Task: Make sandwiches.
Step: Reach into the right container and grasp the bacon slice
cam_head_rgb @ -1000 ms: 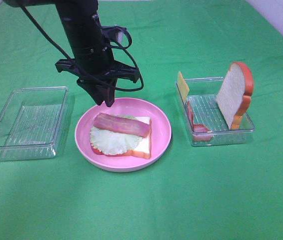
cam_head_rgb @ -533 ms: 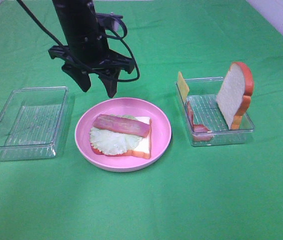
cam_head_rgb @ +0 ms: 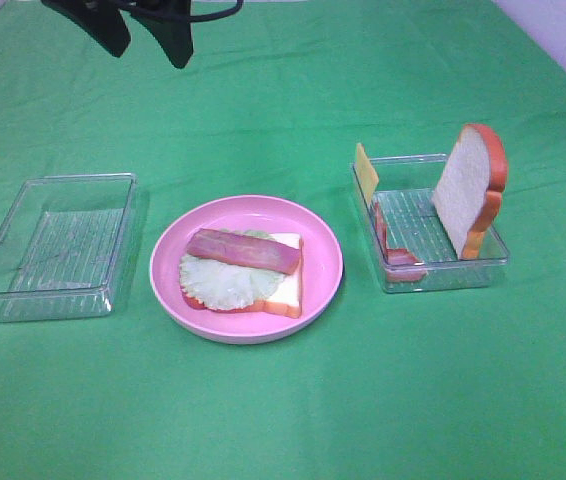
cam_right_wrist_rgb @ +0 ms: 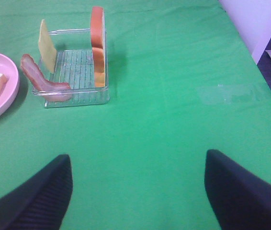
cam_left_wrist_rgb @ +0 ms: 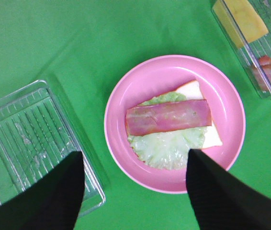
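Half-built sandwich (cam_head_rgb: 248,275) lies on the pink plate (cam_head_rgb: 325,255), mid-table: one bread slice flat, lettuce (cam_head_rgb: 221,282) on it, bacon strip (cam_head_rgb: 241,250) across the top. Nothing covers it.

- Left tray (cam_head_rgb: 53,300): clear plastic, just beside the plate's left rim, not touching.
- Right tray (cam_head_rgb: 443,276): near the plate's right side, small gap between. Inside: upright bread slice (cam_head_rgb: 466,195) leaning at the right wall; cheese slice (cam_head_rgb: 365,172) standing at the far-left corner; second bacon strip (cam_head_rgb: 395,255) slumped against the near-left wall.
- Left gripper (cam_head_rgb: 149,52): high at the far-left edge of the overhead view, well apart from plate and trays; fingers spread wide, nothing between them.
- Right gripper (cam_right_wrist_rgb: 138,158): seen only from its own wrist camera; fingers wide apart, holding nothing, over bare green cloth (cam_head_rgb: 363,400) well to the right of the right tray.

Open room: broad cloth in front of the plate and trays, behind them, and to the right. Cloth's far-right edge shows in the corner.
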You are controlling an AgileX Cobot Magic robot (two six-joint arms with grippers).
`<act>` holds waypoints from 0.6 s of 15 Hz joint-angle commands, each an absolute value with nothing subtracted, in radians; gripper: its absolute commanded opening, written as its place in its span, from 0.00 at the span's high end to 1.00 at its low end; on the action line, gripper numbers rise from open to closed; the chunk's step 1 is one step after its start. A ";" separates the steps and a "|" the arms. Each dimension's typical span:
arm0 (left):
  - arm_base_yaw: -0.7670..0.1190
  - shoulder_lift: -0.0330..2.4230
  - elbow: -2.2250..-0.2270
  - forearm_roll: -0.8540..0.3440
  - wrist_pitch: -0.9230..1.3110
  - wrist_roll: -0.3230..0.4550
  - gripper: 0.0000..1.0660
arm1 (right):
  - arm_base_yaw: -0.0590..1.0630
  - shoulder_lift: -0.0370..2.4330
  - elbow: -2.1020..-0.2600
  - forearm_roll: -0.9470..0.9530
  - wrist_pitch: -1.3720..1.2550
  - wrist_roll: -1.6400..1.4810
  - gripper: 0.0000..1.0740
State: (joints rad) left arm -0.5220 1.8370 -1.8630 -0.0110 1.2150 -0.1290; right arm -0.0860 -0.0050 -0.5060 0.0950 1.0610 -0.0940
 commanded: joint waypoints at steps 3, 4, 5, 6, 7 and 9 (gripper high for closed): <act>-0.524 1.654 -1.663 -0.020 1.287 -0.146 0.44 | -0.090 -0.020 -0.506 0.091 1.061 -0.106 0.32; -0.524 1.510 -1.516 -0.018 1.287 -0.154 0.44 | -0.090 -0.020 -0.506 0.091 1.061 -0.106 0.32; -0.524 1.437 -1.451 -0.019 1.287 -0.161 0.44 | -0.090 -0.020 -0.506 0.091 1.061 -0.106 0.32; -0.524 1.370 -1.395 -0.019 1.287 -0.175 0.44 | -0.090 -0.020 -0.506 0.091 1.061 -0.106 0.32; -0.524 1.284 -1.326 -0.019 1.287 -0.180 0.44 | -0.090 -0.020 -0.506 0.091 1.061 -0.106 0.32; -0.524 1.152 -1.228 -0.019 1.287 -0.180 0.44 | -0.090 -0.020 -0.506 0.091 1.061 -0.106 0.32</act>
